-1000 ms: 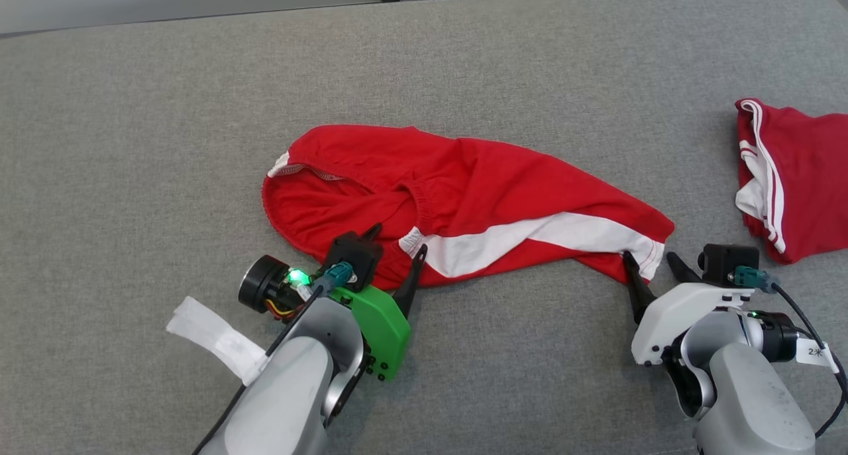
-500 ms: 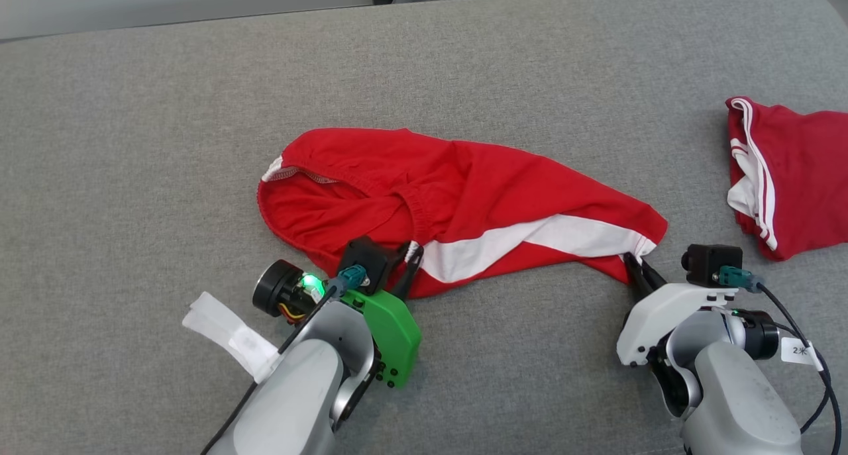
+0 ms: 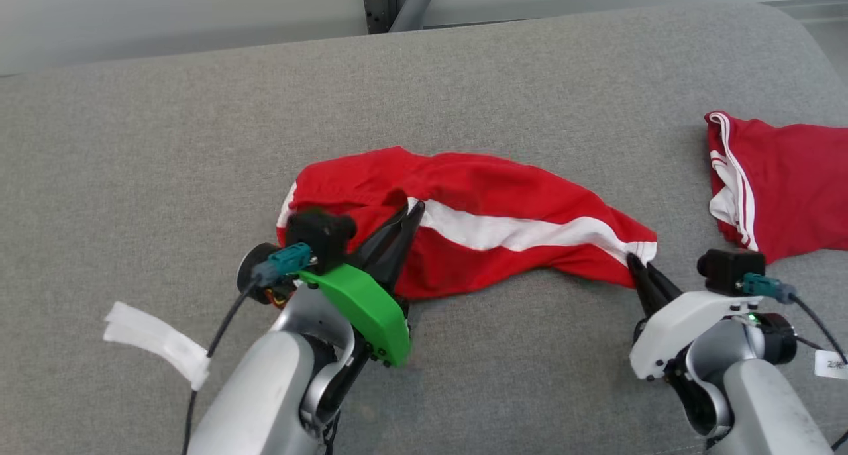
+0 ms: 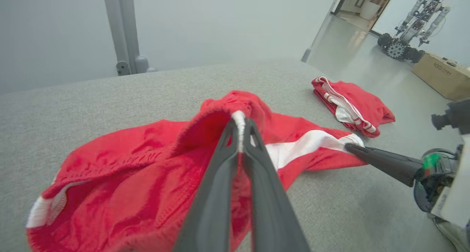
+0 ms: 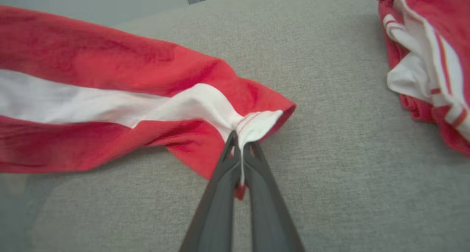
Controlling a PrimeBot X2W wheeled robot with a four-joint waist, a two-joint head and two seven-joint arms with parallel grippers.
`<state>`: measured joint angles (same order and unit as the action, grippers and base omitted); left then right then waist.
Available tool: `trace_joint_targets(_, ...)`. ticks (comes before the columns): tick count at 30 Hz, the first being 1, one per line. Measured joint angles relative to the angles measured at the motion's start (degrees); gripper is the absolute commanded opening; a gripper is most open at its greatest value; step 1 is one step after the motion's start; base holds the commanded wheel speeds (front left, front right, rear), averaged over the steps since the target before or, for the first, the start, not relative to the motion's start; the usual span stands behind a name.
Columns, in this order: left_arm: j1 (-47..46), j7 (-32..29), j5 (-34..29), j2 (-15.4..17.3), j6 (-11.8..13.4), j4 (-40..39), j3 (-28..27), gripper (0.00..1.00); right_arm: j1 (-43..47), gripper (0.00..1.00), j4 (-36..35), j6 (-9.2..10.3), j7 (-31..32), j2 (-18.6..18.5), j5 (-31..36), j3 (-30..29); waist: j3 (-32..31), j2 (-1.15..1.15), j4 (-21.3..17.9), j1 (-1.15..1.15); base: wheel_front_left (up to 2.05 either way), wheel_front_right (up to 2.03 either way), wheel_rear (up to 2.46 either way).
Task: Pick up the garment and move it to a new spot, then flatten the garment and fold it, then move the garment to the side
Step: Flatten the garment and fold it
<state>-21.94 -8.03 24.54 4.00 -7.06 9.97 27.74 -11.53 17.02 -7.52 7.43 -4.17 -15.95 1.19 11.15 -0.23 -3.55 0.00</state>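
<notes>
our left gripper [image 3: 411, 211] pinches the waistband of the garment [image 3: 503, 197], our right gripper [image 3: 634, 263] its hem; a second garment [image 3: 788, 177] runs past the head view's edge.

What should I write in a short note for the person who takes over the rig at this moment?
Left gripper: shut on one end of the red garment, fabric raised there.
Right gripper: shut on the white hem at its other end.
The garment lies crumpled on the grey surface; a second red garment sits to the right, apart.
Done: both grips. Left: lift and move it, flatten, fold, set aside.
</notes>
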Motion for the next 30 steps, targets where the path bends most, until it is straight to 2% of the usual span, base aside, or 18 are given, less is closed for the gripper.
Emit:
trace_joint_targets(4, 2.35, -5.38, 6.68, 2.66, -0.04, -11.67, -2.83, 0.00, 2.75, 0.00, -13.33, 0.01, 7.00, -5.47, -7.89, 0.34, -1.75, 0.00, -0.16, 0.00, 0.00, 0.00, 0.00)
trace_joint_targets(9, 3.00, -15.40, 15.61, 7.71, 0.62, -25.48, -8.01, 0.00, 3.10, 0.00, -29.38, 0.02, 16.84, -12.61, -17.93, -3.87, -3.80, 0.00, -0.23, 0.00, 0.00, 0.00, 0.00)
trace_joint_targets(13, 0.95, -22.75, 21.07, 10.78, 2.98, -33.27, -12.20, 0.00, 2.02, 0.00, -37.55, 0.02, 23.49, -15.69, -23.92, -8.20, -4.06, 0.00, 0.08, 0.00, 0.00, 0.00, 0.00)
trace_joint_targets(17, -4.82, -28.58, 25.66, 12.20, 5.20, -37.02, -15.13, 0.00, -1.64, 0.00, -41.40, 0.02, 28.87, -18.20, -29.31, -10.68, -2.47, 0.00, 0.34, 0.00, 0.00, 0.00, 0.00)
trace_joint_targets(21, -13.83, -32.90, 27.74, 13.65, 6.73, -34.55, -17.35, 0.00, -8.29, 0.00, -41.25, 0.02, 34.07, -20.62, -33.41, -10.50, 0.60, 0.00, 0.75, 0.00, 0.00, 0.00, 0.00)
trace_joint_targets(25, -26.19, -32.99, 24.29, 15.11, 6.43, -25.63, -18.16, 0.00, -21.92, 0.00, -37.06, 0.02, 35.66, -21.62, -30.22, -7.76, 4.96, 0.00, 1.40, 0.00, 0.00, 0.00, 0.00)
trace_joint_targets(27, -33.00, -31.31, 20.91, 15.25, 5.45, -19.59, -17.64, 0.00, -30.44, 0.00, -32.93, 0.01, 35.16, -19.60, -26.74, -6.33, 7.52, 0.00, 1.77, 0.00, 0.00, 0.00, 0.00)
trace_joint_targets(30, -43.88, -26.30, 15.83, 15.45, 3.35, -9.82, -16.60, 0.00, -44.65, 0.00, -24.36, 0.01, 30.67, -14.74, -18.69, -4.36, 11.62, 0.00, 2.26, 0.00, 0.00, 0.00, 0.00)
